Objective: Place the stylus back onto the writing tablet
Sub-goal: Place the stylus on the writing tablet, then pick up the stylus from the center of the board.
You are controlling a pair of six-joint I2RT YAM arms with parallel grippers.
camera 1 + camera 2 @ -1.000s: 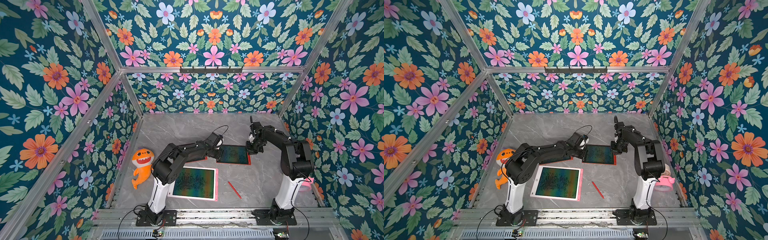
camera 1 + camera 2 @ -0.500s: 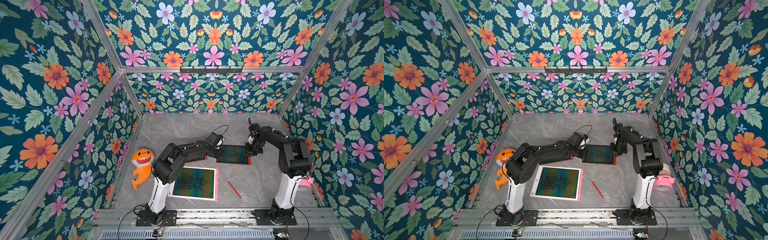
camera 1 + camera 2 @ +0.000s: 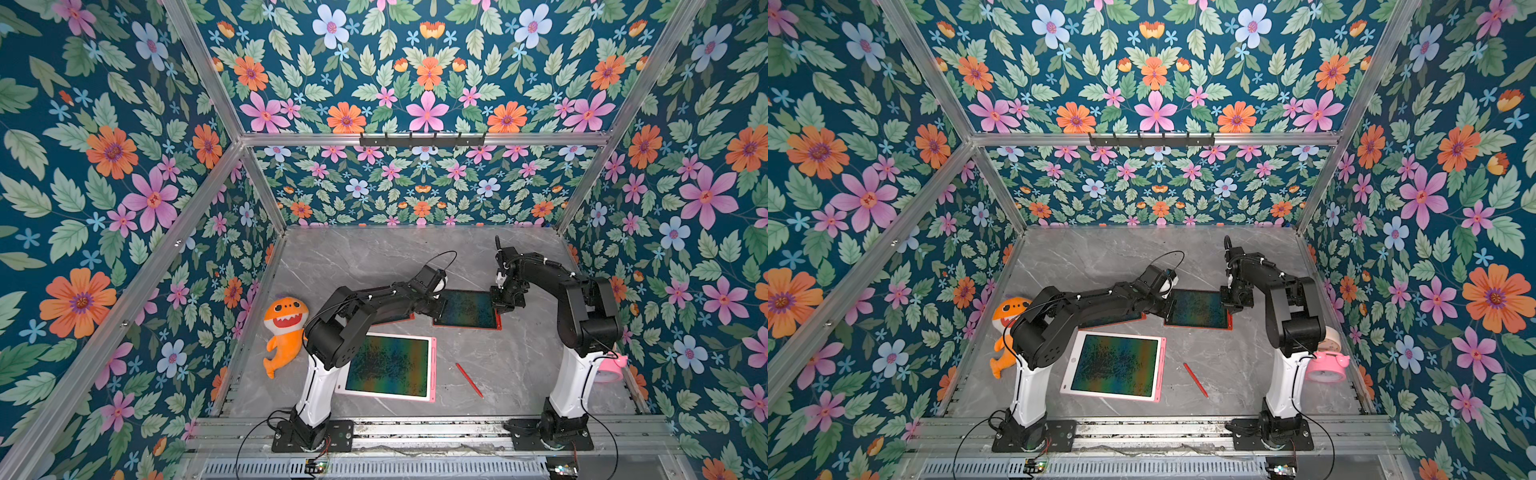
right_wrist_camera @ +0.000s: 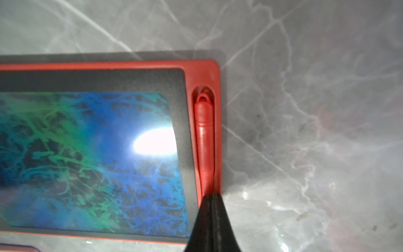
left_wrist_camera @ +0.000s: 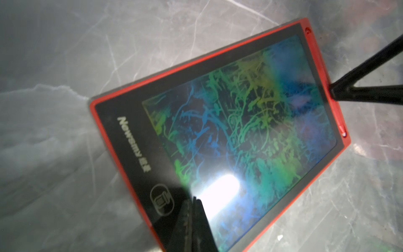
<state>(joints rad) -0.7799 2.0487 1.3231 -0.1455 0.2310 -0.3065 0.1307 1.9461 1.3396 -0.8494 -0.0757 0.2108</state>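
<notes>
I am pressing the closed right gripper (image 4: 210, 197) onto the red stylus (image 4: 204, 135), which is lying in the edge groove of the tablet (image 4: 109, 65); my closed left gripper (image 5: 194, 200) is sitting on its opposite end

both arms reach forward from their bases and lean in toward each other. the left arm (image 3: 374, 301) lies long and low, forearm close to level, wrist tipped downward. the left gripper (image 5: 194, 199) has its jaws pressed together. the right arm (image 3: 582, 299) stands taller, elbow raised, forearm reaching inward, wrist bent down. the right gripper (image 4: 210, 195) is closed too, tips together and pointing down.
</notes>
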